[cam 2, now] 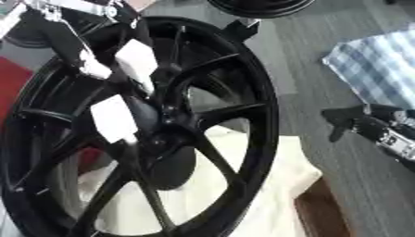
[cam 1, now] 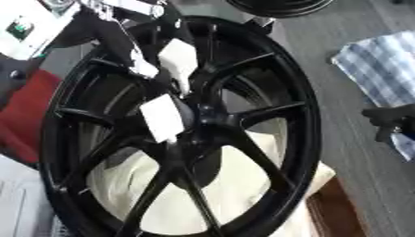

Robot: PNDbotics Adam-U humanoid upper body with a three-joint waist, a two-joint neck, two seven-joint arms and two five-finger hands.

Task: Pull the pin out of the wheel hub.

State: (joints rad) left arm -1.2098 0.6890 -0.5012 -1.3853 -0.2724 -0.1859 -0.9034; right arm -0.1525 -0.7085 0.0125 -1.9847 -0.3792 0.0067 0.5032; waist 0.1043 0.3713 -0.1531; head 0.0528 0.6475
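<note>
A large black spoked wheel (cam 1: 284, 83) lies tilted across the middle, its hub (cam 1: 203, 121) near the centre. My left hand (cam 1: 162, 118), black with white parts, comes in from the upper left and lies over the spokes. Its fingers stretch down to the hub and a white block on a stem sits higher up. The hand holds nothing that I can see, and two white block-headed pins show at the hub. My right hand (cam 2: 365, 122) hovers off the wheel at the right edge, fingers relaxed and empty.
A cream cloth (cam 1: 235, 185) lies under the wheel on a brown block (cam 1: 336, 210). A blue checked cloth (cam 1: 381, 60) is at the right on the grey floor. A second black rim (cam 1: 279, 7) is at the top, and a red object (cam 1: 28, 111) at the left.
</note>
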